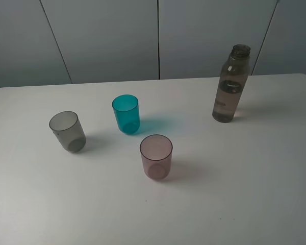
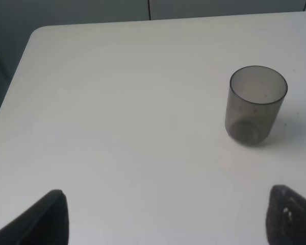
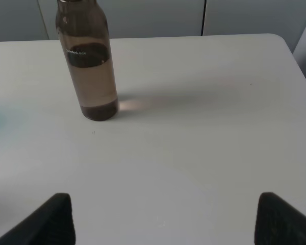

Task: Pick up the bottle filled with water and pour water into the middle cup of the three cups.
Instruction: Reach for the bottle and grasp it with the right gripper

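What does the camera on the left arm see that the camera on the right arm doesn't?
Only the left wrist view shows the grey cup, standing upright, and the left tool. Only the right wrist view shows the bottle, also upright, and the right tool. Both views show the white table. In each one the tool is open, with nothing between its tips.
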`<state>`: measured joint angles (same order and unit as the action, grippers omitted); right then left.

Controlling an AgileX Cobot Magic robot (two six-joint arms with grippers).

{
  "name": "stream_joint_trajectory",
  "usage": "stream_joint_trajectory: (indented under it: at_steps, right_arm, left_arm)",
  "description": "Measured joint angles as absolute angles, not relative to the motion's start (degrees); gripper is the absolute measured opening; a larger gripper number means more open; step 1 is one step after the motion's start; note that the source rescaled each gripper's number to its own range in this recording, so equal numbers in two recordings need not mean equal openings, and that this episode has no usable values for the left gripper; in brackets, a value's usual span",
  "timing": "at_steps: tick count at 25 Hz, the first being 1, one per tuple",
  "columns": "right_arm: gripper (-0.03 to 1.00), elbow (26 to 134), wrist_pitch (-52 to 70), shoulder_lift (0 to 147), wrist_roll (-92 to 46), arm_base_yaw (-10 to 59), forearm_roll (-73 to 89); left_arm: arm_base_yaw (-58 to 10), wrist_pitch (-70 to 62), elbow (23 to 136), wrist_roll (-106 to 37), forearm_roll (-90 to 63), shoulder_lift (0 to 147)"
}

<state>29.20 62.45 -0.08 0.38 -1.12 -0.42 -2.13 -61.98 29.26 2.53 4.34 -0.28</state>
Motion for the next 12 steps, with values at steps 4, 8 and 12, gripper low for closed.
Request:
stream_joint_trajectory:
  at_steps: [4, 8, 12]
  right_arm:
    - [0.29, 29.2, 62.4, -0.1, 0.4, -1.1, -0.4]
    - [0.29, 29.2, 62.4, -0.1, 0.4, -1.1, -0.4]
    - [0.29, 29.2, 62.4, -0.1, 0.4, -1.1, -0.4]
  left_arm:
    - [-2.1, -62.0, 29.3, 2.5, 4.3, -0.3]
    - [-2.1, -62.0, 29.3, 2.5, 4.3, -0.3]
    - [-2.1, -62.0, 29.3, 2.5, 4.3, -0.3]
